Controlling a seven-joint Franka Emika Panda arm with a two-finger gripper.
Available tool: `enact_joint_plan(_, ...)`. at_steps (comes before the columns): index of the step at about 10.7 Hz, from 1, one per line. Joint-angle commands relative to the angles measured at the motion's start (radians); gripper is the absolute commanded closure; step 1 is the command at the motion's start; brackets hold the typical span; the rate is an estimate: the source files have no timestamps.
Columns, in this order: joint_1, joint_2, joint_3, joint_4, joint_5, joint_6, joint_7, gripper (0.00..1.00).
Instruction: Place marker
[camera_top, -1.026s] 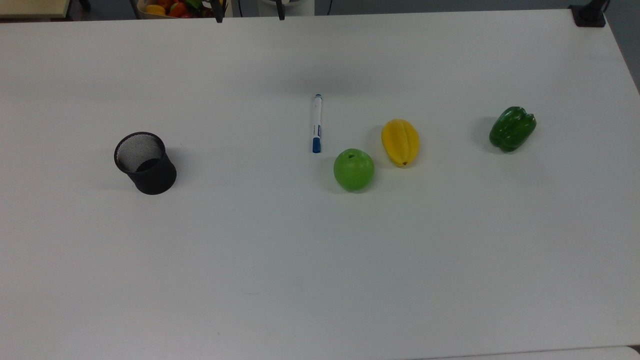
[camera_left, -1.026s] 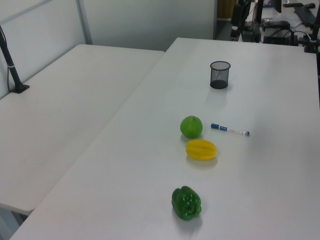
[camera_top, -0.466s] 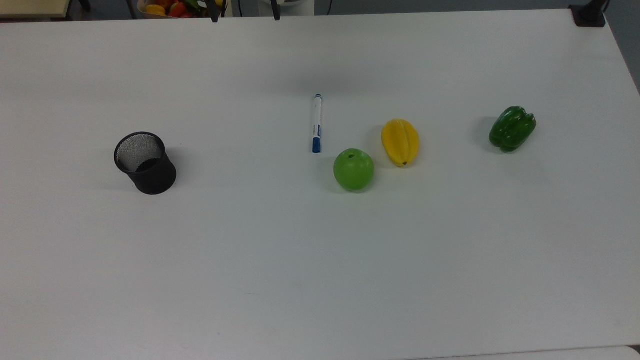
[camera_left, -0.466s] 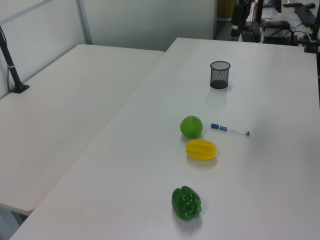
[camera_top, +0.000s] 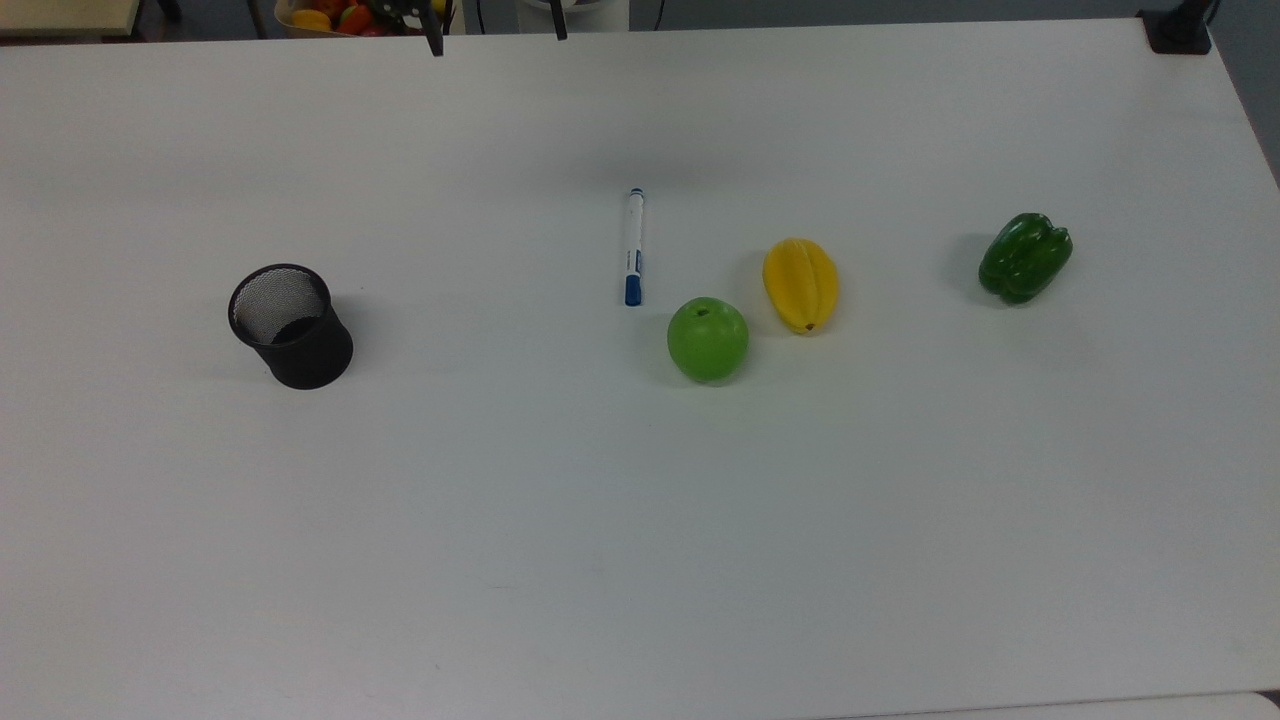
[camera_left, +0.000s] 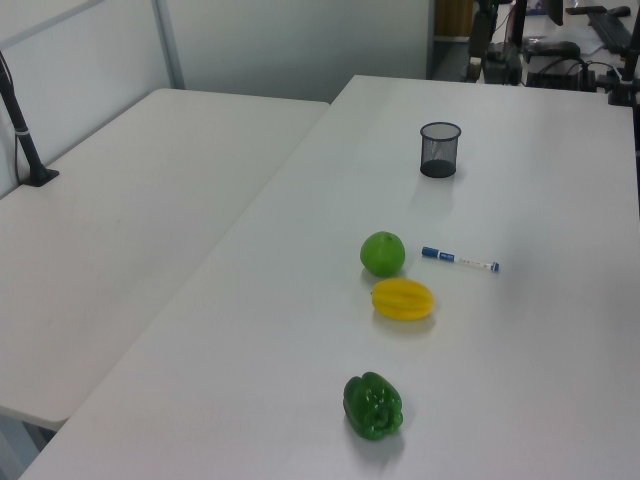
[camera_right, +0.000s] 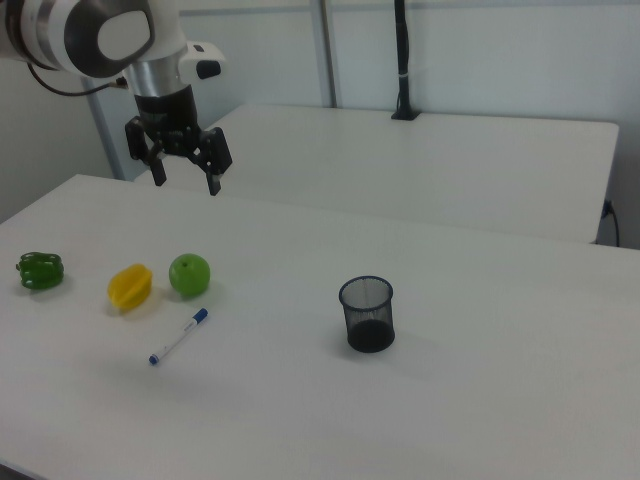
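Only the gripper (camera_right: 186, 177) has shifted slightly at the top view's upper edge; nothing on the table (camera_top: 640, 520) has been moved. Its fingers are spread wide, nothing held. The marker (camera_top: 633, 246) lies flat beside the apple (camera_top: 708, 339), below and forward of the gripper, its long axis pointing toward the arm.

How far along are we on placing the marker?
Nothing looks done yet: the marker lies flat on the table, beside the green apple. In hand: nothing; the gripper hangs open and empty, high above the table in the right view. Left: come down, grasp the marker and place it, possibly in the black mesh cup, which looks empty.
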Motion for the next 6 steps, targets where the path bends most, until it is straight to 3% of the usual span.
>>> enact_joint_plan(1, 0.006, -0.013, -0.003, -0.045, -0.012, -0.010, -0.118, 0.00)
enact_joint_plan(4, 0.007, -0.005, 0.016, -0.096, -0.030, -0.014, -0.113, 0.00)
enact_joint_plan(6, 0.007, 0.028, 0.081, -0.134, -0.102, 0.007, 0.022, 0.00)
